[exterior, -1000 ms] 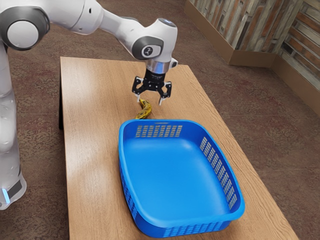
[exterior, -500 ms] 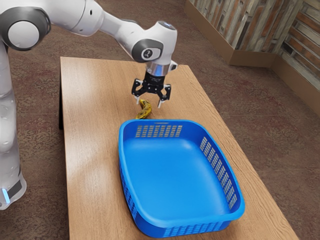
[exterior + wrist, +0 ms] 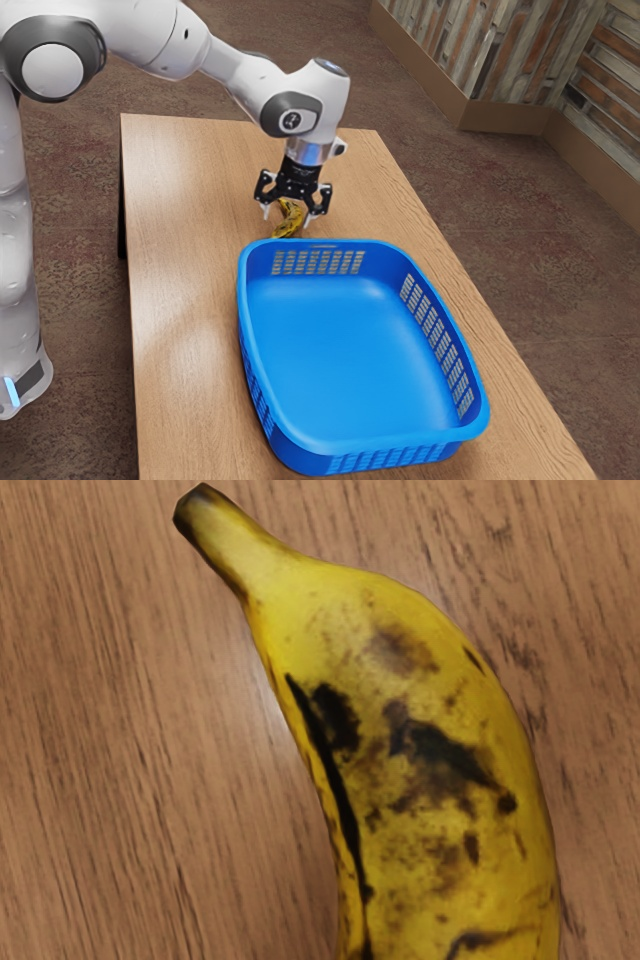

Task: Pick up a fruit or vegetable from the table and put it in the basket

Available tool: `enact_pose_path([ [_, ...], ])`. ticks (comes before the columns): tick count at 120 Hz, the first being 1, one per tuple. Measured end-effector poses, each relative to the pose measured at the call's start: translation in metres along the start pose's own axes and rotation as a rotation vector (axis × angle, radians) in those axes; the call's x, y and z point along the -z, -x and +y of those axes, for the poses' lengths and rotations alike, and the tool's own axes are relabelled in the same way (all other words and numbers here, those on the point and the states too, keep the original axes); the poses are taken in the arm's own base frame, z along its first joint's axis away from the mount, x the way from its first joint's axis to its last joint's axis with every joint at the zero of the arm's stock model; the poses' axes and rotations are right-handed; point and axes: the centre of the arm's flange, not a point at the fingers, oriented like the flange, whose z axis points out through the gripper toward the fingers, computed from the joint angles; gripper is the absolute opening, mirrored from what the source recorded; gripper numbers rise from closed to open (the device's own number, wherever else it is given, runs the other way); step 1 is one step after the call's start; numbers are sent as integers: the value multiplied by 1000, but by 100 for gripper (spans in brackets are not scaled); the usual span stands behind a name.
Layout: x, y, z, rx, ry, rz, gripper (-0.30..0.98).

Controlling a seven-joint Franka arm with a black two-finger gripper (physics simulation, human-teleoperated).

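Sitting on the wooden table, a big blue basket is parked right beside the banana's spot, so that side's kinda crowded. Since the earlier frames, the black gripper has been brought lower, over the banana, fingers spread wide. The fruit's been left lying on the wood.

- The banana and the basket both lay on the table.
- In the exterior view, the banana lay just behind the basket (whether they touched, I couldn't tell).
- The arm stood beside the table, at that view's left.
- The wall rose beyond the table, at its right.
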Motion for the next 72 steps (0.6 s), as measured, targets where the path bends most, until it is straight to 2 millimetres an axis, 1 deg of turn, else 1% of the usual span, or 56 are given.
enact_pose_path([
  [9, -4, 0, -2, -1, -7, -4, 58],
  [20, -7, -1, -3, -2, -16, -8, 49],
  [36, -9, -1, -4, -11, -30, -16, 27],
  [43, -9, -1, -5, -16, -36, -18, 21],
  [50, -7, -2, -6, -20, -41, -21, 17],
  [61, -3, -2, -8, -26, -44, -22, 17],
  [69, 5, -3, -7, -29, -38, -19, 16],
  [72, 12, -4, -6, -31, -32, -15, 15],
])
